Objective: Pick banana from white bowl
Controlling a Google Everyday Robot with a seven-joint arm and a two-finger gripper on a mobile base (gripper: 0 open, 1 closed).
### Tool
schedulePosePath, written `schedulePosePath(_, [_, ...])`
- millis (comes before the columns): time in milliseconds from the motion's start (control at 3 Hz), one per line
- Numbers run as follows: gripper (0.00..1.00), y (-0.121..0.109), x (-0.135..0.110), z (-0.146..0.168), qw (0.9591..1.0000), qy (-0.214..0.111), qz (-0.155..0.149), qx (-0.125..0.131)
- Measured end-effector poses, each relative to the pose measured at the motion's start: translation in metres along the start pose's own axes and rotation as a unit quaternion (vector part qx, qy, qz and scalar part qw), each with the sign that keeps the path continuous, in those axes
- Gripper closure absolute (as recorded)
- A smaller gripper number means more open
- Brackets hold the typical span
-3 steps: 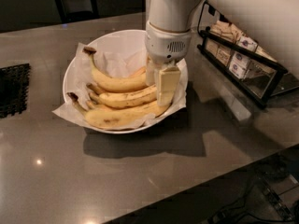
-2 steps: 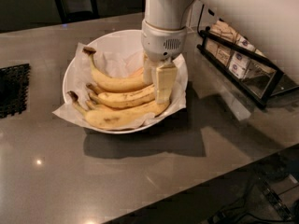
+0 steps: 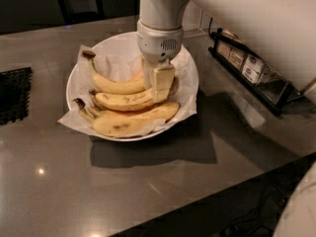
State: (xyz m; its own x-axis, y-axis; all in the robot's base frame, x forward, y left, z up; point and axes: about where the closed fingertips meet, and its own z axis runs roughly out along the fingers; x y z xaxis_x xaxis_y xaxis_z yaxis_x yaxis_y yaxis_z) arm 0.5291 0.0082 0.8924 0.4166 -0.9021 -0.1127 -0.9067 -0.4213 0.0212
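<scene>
Down in one white bowl [image 3: 70, 85], three bananas [image 3: 123, 101] and one tool [image 3: 157, 85], its grip state unclear.

Gripper [image 3: 161, 89] upper centre, seemingly vertical

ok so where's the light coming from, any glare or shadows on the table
Camera view: light falls from above and behind, so the bowl throws a dark shadow onto the table toward the camera; the arm's shadow lies right of it. One small glare spot sits front left on the table. The gripper, down among the bananas, is well lit.
</scene>
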Motion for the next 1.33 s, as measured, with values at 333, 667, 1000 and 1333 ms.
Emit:
schedulePosePath(333, [0.86,0.013,0.000,0.013,0.9996,-0.012,-0.001,-0.024])
schedulePosePath(667, [1.00,0.017,0.000,0.014,0.9995,-0.016,0.001,-0.028])
schedulePosePath(1000, [0.89,0.017,0.000,0.015,0.9995,-0.016,0.001,-0.028])
schedulePosePath(1333, [1.00,-0.001,-0.006,0.015,0.9996,-0.026,0.002,0.008])
